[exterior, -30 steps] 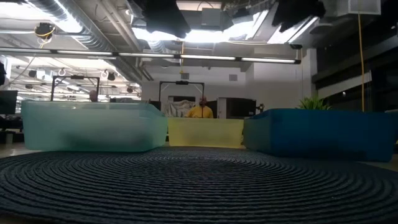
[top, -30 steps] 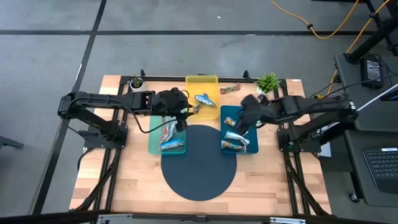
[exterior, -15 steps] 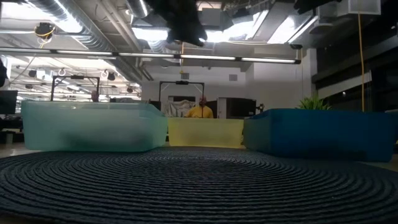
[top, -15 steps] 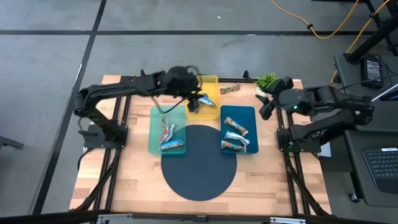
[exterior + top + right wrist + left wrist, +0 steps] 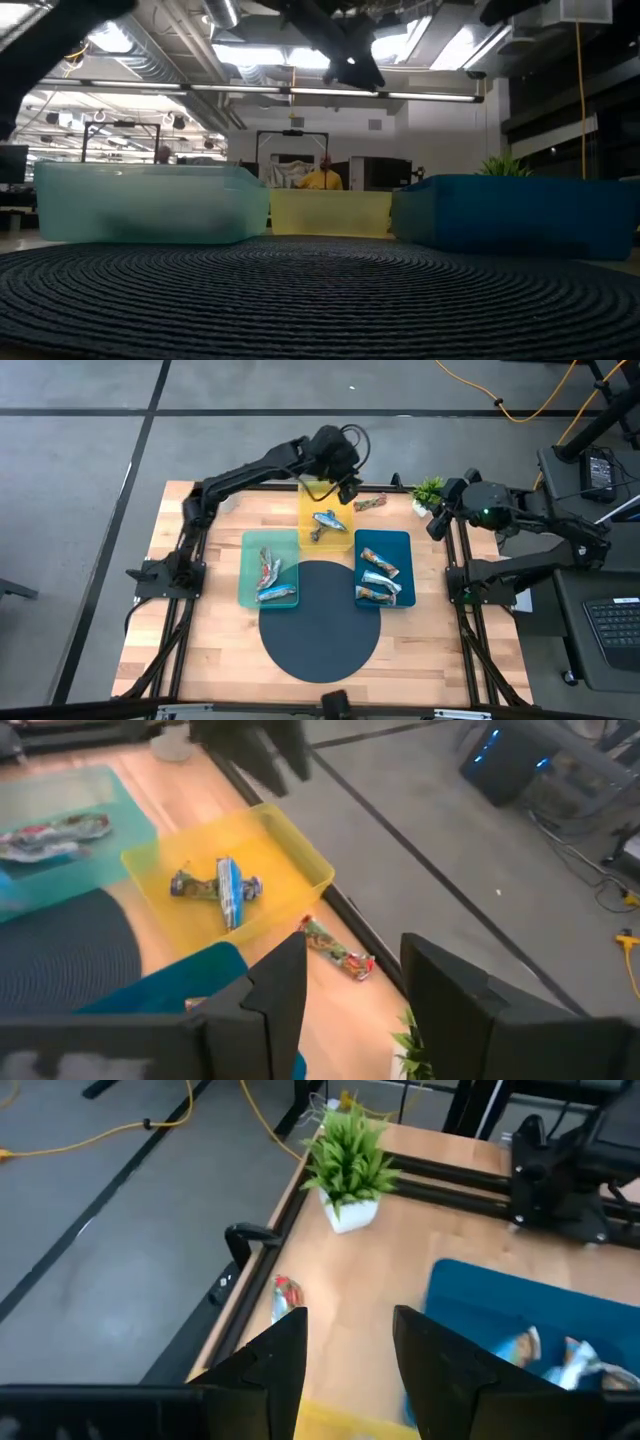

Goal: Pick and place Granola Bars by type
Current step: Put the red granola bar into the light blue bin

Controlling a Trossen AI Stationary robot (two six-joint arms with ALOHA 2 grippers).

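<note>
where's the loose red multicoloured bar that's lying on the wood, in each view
High view: loose bar on bare wood, between yellow tray and potted plant.
Low view: not visible.
Left wrist view: bar at the table's edge.
Right wrist view: bar beside the yellow tray.
Shared landmark: the yellow tray.

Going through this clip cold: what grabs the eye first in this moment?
Three coloured trays ring a dark round mat: teal tray on the left, yellow tray at the back, blue tray on the right, each holding wrapped granola bars. The left end effector hangs open over the yellow tray's back edge, near one stray granola bar lying on the bare wood beside a small potted plant.
</note>
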